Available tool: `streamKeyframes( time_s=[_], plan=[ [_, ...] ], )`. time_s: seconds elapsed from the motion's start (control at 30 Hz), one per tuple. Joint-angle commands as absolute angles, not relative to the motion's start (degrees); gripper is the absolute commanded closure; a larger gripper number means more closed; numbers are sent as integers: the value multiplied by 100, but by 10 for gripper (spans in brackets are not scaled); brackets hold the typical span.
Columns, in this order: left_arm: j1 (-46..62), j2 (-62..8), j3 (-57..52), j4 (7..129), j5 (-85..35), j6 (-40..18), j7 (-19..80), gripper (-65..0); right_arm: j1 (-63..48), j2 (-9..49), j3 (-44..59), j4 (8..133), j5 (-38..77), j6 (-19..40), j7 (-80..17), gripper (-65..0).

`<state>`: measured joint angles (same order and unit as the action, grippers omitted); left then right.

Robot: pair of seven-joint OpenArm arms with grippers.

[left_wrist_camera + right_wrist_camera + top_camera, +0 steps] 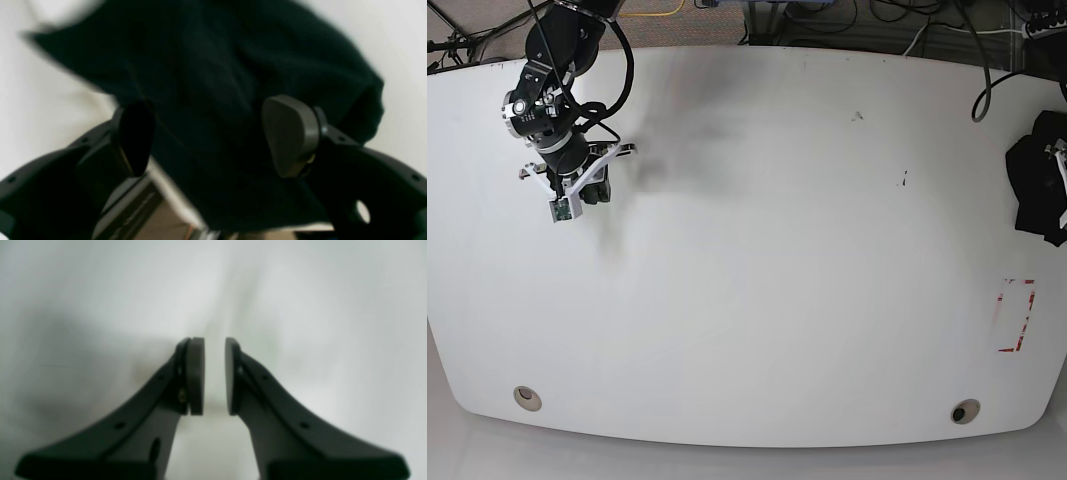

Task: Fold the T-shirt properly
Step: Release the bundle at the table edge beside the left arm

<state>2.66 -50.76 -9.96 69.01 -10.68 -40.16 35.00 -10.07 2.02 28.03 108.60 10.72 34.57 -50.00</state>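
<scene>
my left end effector (213,136) stands wide, and the t-shirt (213,66) lies as a black bunch between and behind its two pads (290,133); the picture is blurred, so i cannot tell if a pad touches the cloth; in the base view the t-shirt (1037,180) is a dark heap at the far right edge of the white tabletop (777,250), partly out of the frame; my right end effector (214,376) is narrow, with a thin gap between its pads (196,376), and it holds nothing; under it i see only the bare white surface; in the base view this right end effector (577,185) hangs over the left rear part of the tabletop, well apart from the t-shirt; a red marked rectangle (1017,315) is on the tabletop near the right edge, in front of the shirt.
</scene>
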Motion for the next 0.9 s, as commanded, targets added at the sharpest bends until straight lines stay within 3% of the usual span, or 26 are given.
streamKeyframes(
  time_s=[0.0, 0.37, 0.63, 0.87],
  plan=[
    [154, -5358, -1077, 7002, -1077, -4000, 3468, -500, -980, 242, 2800, 10985, 1156, 3477, -4857, -98],
    [-629, -5262, -1077, 7916, -1095, -4000, 4259, -500, -945, 259, 2791, 10967, 1103, 3477, -4831, -98],
    [-840, -4004, -1059, 9103, -558, -4000, 4470, -500, -831, 233, 2396, 10703, 356, 3415, -4251, -95],
    [-593, -2176, -1095, 9569, 655, -4000, 3451, -499, -1174, 40, 2369, 10413, -136, 3424, -2571, -95]
  ],
)
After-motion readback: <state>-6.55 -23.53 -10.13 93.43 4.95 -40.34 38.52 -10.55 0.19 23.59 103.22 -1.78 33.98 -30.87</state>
